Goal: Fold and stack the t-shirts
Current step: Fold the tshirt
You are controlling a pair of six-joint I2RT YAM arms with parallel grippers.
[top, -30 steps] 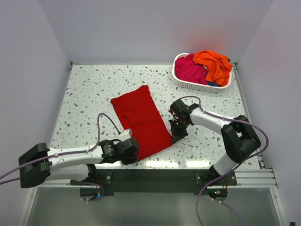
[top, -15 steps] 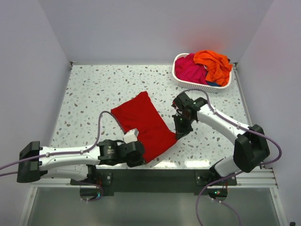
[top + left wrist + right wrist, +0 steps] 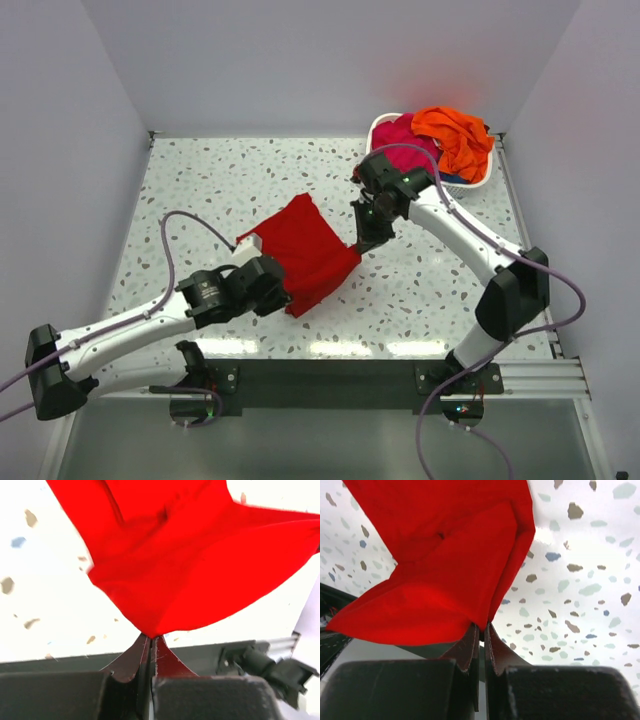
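The deep red t-shirt (image 3: 305, 250) lies partly on the speckled table, its near edge lifted off it. My left gripper (image 3: 285, 297) is shut on its near left corner; the left wrist view shows the cloth (image 3: 170, 565) pinched at my fingertips. My right gripper (image 3: 358, 243) is shut on its near right corner, and the cloth (image 3: 440, 565) also shows in the right wrist view, hanging from the jaws. The magenta-pink t-shirt (image 3: 405, 145) and the bright orange t-shirt (image 3: 455, 135) lie bundled in the basket at the back right.
The white slatted basket (image 3: 425, 182) stands at the back right corner. White walls close in the table on three sides. The arm bases and a dark rail run along the near edge (image 3: 330, 375).
Both grippers have lifted the near edge of the red t-shirt and carried it away from the near edge toward the back. The shirt now looks shorter, its front part raised over the rest.
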